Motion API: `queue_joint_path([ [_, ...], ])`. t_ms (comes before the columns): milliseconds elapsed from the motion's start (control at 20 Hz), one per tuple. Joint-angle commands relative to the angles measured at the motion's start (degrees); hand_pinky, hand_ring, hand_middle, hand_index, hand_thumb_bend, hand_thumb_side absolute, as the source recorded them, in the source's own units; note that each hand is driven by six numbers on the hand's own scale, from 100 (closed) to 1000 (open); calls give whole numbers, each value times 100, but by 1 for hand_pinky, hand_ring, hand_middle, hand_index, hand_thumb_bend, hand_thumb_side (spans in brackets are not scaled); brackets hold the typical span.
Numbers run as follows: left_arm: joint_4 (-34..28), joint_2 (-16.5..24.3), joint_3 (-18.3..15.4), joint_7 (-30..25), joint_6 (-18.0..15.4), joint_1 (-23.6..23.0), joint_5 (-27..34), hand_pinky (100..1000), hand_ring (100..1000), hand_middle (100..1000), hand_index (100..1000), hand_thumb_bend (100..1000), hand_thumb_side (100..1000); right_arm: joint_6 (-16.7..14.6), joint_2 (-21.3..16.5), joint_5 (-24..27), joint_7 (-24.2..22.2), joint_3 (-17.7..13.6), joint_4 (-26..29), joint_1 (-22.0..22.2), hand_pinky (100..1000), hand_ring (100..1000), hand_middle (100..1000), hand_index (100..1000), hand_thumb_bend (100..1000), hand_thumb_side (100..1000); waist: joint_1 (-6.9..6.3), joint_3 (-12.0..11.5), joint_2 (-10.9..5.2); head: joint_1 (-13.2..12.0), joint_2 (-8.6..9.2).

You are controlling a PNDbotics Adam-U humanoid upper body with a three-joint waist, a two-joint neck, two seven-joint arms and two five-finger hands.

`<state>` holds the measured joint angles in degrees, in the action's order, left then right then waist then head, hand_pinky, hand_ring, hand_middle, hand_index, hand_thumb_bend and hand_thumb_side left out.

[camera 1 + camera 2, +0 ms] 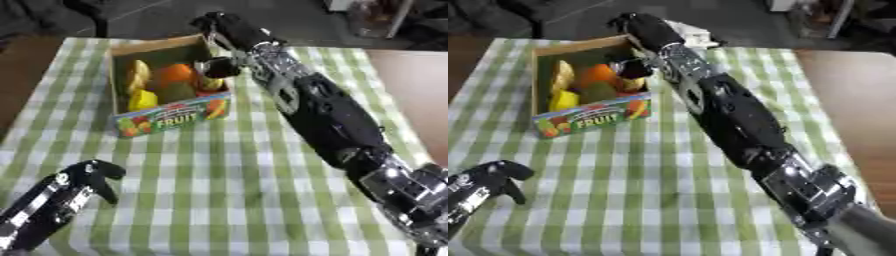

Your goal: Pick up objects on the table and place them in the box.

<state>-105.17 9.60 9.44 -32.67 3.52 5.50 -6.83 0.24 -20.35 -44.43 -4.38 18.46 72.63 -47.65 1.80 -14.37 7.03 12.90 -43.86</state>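
Now, right hand [219, 27]: over the cardboard fruit box [166, 120], finger state unclear
Left hand [92, 175]: curled, empty, farther away

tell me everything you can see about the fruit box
The fruit box is an open-topped cardboard carton with brown walls and a colourful front panel reading FRUIT. It sits upright, slightly askew, on the far left part of the green checked tablecloth. Yellow, orange and green fruit fill it. The right hand reaches over its right rim.
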Motion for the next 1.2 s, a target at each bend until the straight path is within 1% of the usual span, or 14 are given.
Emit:
queue_joint_path([
  [50,-50,82,-161,147,1,-6,-66,604,510,703,704,100,779,148,-481,972,-109,-36,1065,195,736,780,718,858,100,393,-6,114,-98,-166,-26],
  [100,-49,88,-205,198,3,-22,-82,604,510,702,704,100,777,165,-593,1369,-111,-78,1437,417,732,776,706,849,100,391,-1,199,-111,-234,-26],
  [150,-47,99,-243,244,5,-41,-97,604,510,701,703,100,777,176,-688,1800,-84,-140,1783,682,719,761,665,828,100,389,8,295,-124,-307,-26],
  [200,-45,111,-275,284,6,-62,-112,604,510,700,703,100,777,197,-771,2207,-33,-216,2104,960,713,754,648,817,100,388,20,387,-134,-371,-26],
  [250,-44,121,-299,316,7,-76,-124,604,510,699,703,100,778,226,-832,2553,21,-293,2404,1228,706,746,627,798,100,403,31,472,-135,-417,-26],
  [350,-45,131,-348,372,11,-101,-146,603,509,698,703,100,779,262,-885,3143,147,-453,3009,1789,696,738,615,783,100,391,53,656,-121,-519,-26],
  [450,-51,134,-410,437,20,-117,-173,603,509,698,703,100,778,275,-845,3550,271,-605,3572,2340,692,737,614,776,100,385,72,835,-95,-661,-26],
  [550,-59,133,-462,500,26,-121,-191,602,508,696,701,100,776,304,-697,3758,395,-745,3927,2770,686,731,607,769,100,381,83,945,-85,-782,-26],
  [600,-66,132,-486,536,28,-120,-193,602,507,696,701,100,775,312,-560,3824,490,-816,4030,2985,683,727,602,765,100,378,86,998,-81,-850,-26],
  [750,-73,124,-510,610,37,-114,-183,601,507,695,701,100,773,263,-175,3915,757,-913,4141,3539,679,724,597,757,100,389,77,1103,-77,-1019,-26],
  [950,-70,105,-522,642,41,-141,-167,601,506,695,702,100,774,77,326,3824,953,-920,4002,4068,673,717,588,745,100,412,51,1146,-73,-1136,-26],
  [1100,-64,99,-521,663,46,-158,-156,600,506,695,704,100,771,-32,677,3715,1047,-865,3730,4267,671,713,583,737,100,417,37,1191,-84,-1179,-26],
  [1200,-61,93,-482,650,43,-144,-131,599,506,696,706,100,772,-89,816,3689,1101,-806,3565,4383,668,708,577,730,100,422,18,1208,-99,-1195,-26],
])
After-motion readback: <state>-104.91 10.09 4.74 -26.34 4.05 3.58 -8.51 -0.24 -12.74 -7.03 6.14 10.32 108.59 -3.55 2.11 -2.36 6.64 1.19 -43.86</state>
